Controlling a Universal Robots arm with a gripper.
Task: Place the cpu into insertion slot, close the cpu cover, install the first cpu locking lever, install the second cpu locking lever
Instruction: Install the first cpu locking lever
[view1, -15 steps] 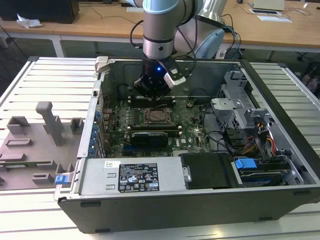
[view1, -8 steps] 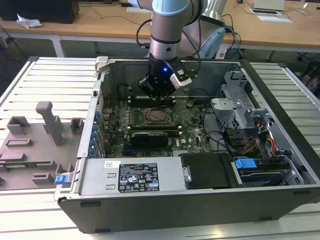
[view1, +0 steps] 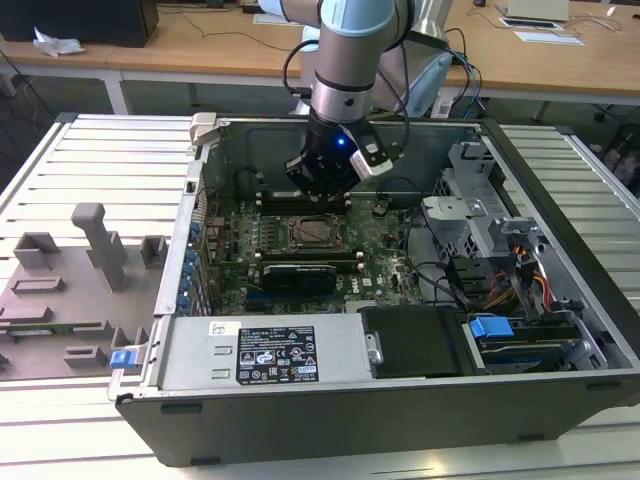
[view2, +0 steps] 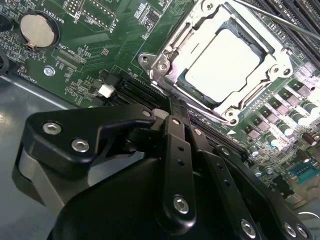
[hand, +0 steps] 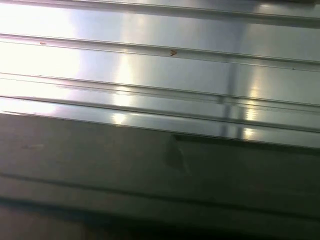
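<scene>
In the second wrist view the cpu (view2: 222, 65), pale silver-grey, lies flat in the insertion slot (view2: 150, 62) on the green motherboard. The cpu cover (view2: 272, 67), a shiny metal frame, lies down around the chip. A thin metal lever rod (view2: 280, 22) runs along the socket's far side. My gripper (view2: 176, 114) hovers just off one side of the socket with its black fingers (view2: 170, 145) pressed together and holding nothing. In the exterior view the gripper (view1: 318, 190) hangs inside the computer case just behind the insertion slot (view1: 312, 232).
The open case (view1: 330, 405) has a power supply (view1: 270, 350) in front and drive bays with cables (view1: 510, 270) at the exterior view's right. Black memory slots (view1: 300, 262) flank the socket. Grey fixtures (view1: 95, 245) stand on the ribbed table (hand: 150, 60).
</scene>
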